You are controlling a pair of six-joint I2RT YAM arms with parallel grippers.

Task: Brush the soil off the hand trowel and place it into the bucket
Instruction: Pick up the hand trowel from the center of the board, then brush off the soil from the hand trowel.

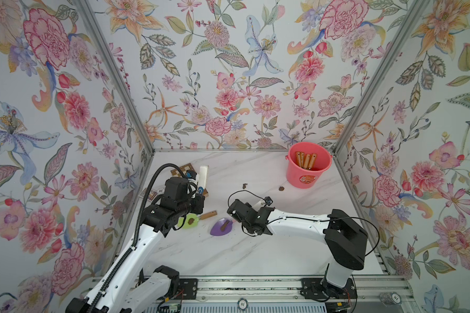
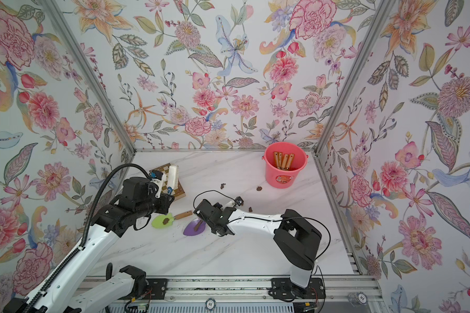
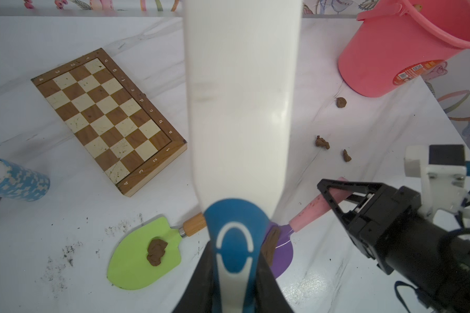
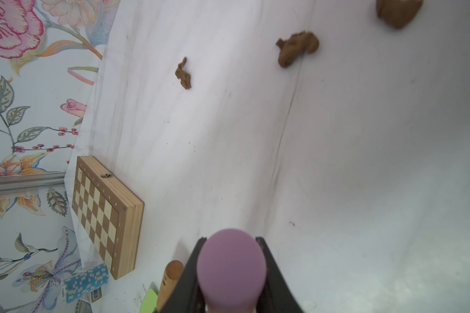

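The purple hand trowel (image 1: 217,229) with a pink handle (image 3: 312,208) is held up over mid table, a smear of brown soil (image 3: 270,244) on its blade. My right gripper (image 1: 234,214) is shut on that pink handle (image 4: 231,268), its fingers on both sides of the handle. My left gripper (image 3: 235,284) is shut on the blue grip of a white brush (image 3: 242,94), held above and left of the purple blade. A green trowel (image 1: 189,220) with a wooden handle lies beside it, carrying a soil lump (image 3: 156,250). The coral-pink bucket (image 1: 291,162) stands at the back right.
Several wooden-handled tools stand inside the bucket. Loose soil lumps (image 1: 244,186) (image 1: 281,188) lie on the marble table between the arms and the bucket. A folded chessboard (image 3: 106,119) and a stack of blue poker chips (image 3: 14,180) sit at the left, near the wall.
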